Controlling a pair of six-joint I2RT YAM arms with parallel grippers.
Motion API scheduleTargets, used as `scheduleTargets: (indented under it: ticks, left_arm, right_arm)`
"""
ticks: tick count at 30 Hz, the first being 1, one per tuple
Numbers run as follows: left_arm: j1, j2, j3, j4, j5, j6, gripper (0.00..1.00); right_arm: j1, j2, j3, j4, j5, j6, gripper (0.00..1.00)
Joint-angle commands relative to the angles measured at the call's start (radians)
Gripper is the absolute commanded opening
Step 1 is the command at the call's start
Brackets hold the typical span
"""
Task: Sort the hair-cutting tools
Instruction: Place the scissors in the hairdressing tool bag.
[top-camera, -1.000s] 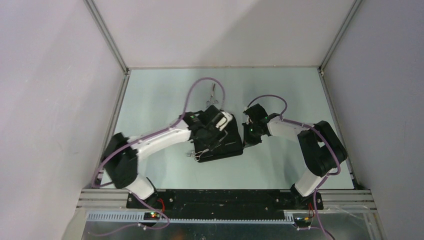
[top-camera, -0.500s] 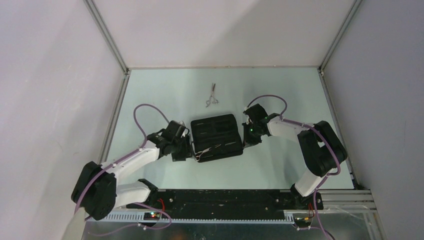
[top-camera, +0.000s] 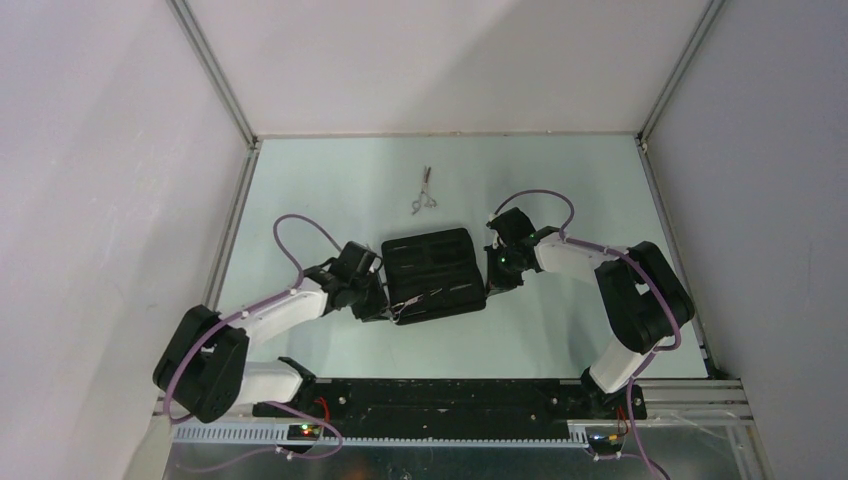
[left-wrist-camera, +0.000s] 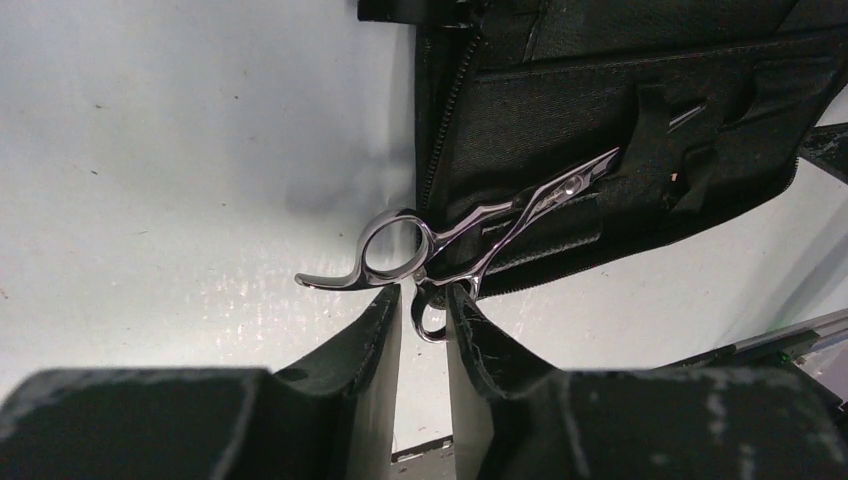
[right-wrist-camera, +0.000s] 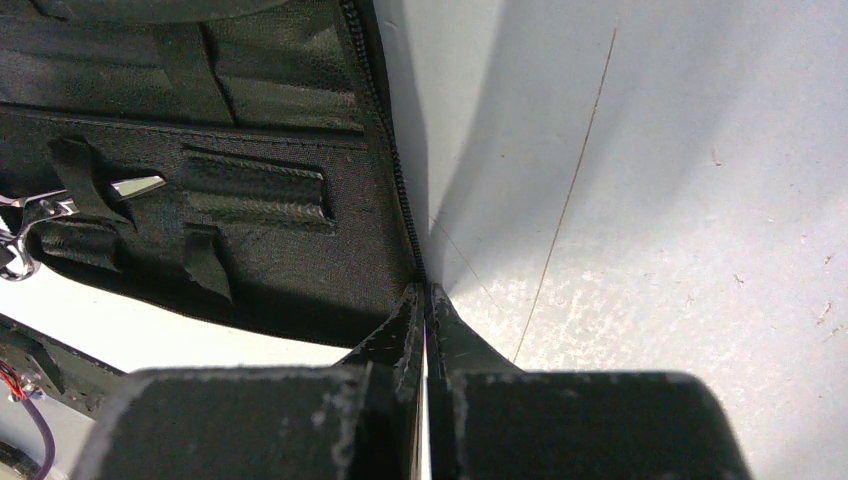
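Left tool (left-wrist-camera: 423, 305): narrow. I see one finger on each side of a ring handle, and I cannot tell whether they pinch it.
Silver metal scissors with ring handles (left-wrist-camera: 500, 212): straight ahead of the left tool. Blades are tucked under a strap of the case, and both rings hang out past its zip edge. The lower ring sits between the left tool's fingers.
Black rectangular fabric case (left-wrist-camera: 600, 100): lying open and flat between my two tools.
Right tool (right-wrist-camera: 424, 300): closed tight, its tips at the case's zip edge. I cannot tell whether fabric is caught.
Second pair of silver metal scissors (top-camera: 424, 192): loose on the desk beyond the case, well apart from both tools.
Pale desk (top-camera: 330, 190): carries the case and the loose scissors.
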Motion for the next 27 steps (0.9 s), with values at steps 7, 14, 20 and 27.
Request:
scheduleTargets:
  ticks: [7, 14, 20, 27]
  left_arm:
    - [0.003, -0.003, 0.052, 0.002, 0.002, -0.011, 0.09]
    - [-0.017, 0.048, 0.171, -0.076, -0.043, 0.105, 0.0]
    - [-0.063, 0.093, 0.254, -0.221, -0.126, 0.212, 0.0]
    - [-0.065, 0.079, 0.207, -0.246, -0.177, 0.306, 0.0]
  right_arm:
    - [0.013, 0.027, -0.025, -0.001, 0.022, -0.004, 0.0]
    - [0.014, 0.027, -0.025, 0.0, 0.02, -0.006, 0.0]
    - [0.014, 0.028, -0.025, 0.001, 0.018, -0.007, 0.0]
    - [0.014, 0.034, -0.026, 0.005, 0.014, -0.01, 0.0]
